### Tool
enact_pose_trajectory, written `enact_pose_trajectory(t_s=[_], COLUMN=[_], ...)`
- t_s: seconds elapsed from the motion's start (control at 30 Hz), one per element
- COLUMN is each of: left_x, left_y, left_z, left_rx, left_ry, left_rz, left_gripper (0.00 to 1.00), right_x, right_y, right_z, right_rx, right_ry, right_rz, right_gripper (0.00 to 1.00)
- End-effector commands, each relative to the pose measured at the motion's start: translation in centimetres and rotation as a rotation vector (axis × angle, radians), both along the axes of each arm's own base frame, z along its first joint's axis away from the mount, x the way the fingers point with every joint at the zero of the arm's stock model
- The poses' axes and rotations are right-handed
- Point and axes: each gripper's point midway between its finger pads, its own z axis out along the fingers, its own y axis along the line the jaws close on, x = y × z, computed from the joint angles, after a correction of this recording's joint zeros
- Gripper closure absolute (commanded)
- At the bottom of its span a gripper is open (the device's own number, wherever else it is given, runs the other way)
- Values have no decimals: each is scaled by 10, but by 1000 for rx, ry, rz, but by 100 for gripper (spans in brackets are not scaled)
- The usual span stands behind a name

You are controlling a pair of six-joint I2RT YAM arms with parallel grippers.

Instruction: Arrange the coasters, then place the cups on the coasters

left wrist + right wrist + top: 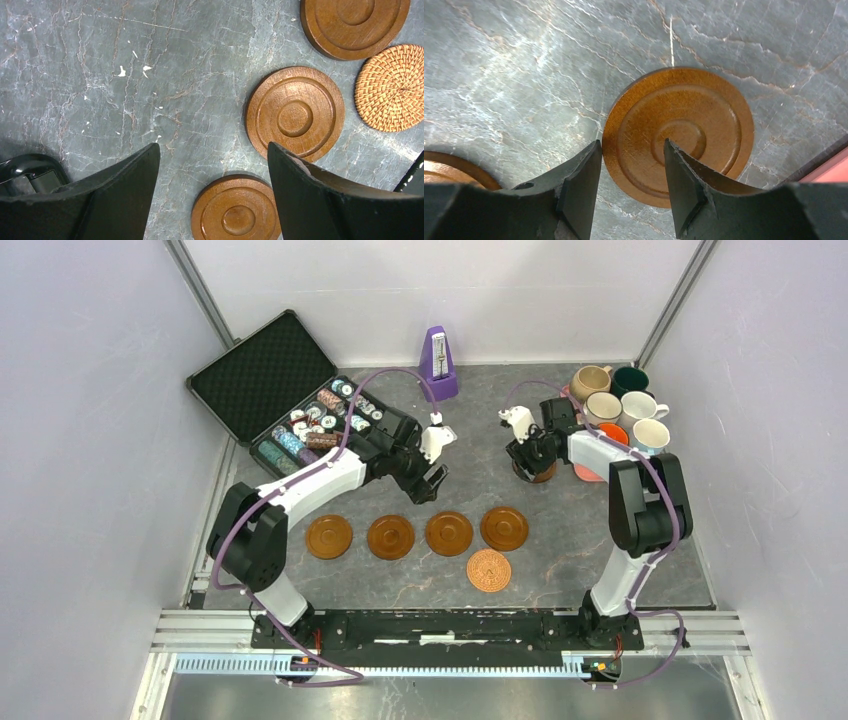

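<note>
Several brown wooden coasters [390, 537] lie in a row across the middle of the table, with a woven round coaster [488, 570] just in front of the row's right end. My left gripper [431, 483] hangs open and empty behind the row; its wrist view shows a wooden coaster [235, 212] flat between the fingers and the woven coaster [392, 87] at the right. My right gripper [530, 465] stands open low over one more wooden coaster [679, 132], its fingers [584, 175] straddling the near edge. The cups [603, 407] stand bunched at the back right.
An open black case [300, 405] of poker chips lies at the back left. A purple metronome [438, 362] stands at the back centre. The cups rest on a pink tray [588, 474], whose edge [831, 172] shows beside the right gripper. White walls enclose the table.
</note>
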Motion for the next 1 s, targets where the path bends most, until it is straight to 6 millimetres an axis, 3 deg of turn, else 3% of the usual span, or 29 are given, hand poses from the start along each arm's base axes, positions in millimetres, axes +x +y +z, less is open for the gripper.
enact_pose_trajectory(t_s=[0.0, 0.33, 0.7, 0.97], left_x=[9, 14, 11, 3], left_y=[-5, 1, 6, 9], left_z=[16, 17, 19, 15], left_rx=[-41, -39, -41, -39], left_ry=[-11, -17, -22, -24], left_rz=[34, 41, 37, 11], left_gripper=[15, 15, 15, 15], right_x=[1, -74, -172, -184], right_y=[-9, -14, -47, -76], right_z=[-3, -26, -39, -25], right_rx=[-3, 23, -38, -114], right_ry=[46, 238, 333, 313], right_rz=[-32, -1, -15, 19], right_gripper=[46, 52, 54, 55])
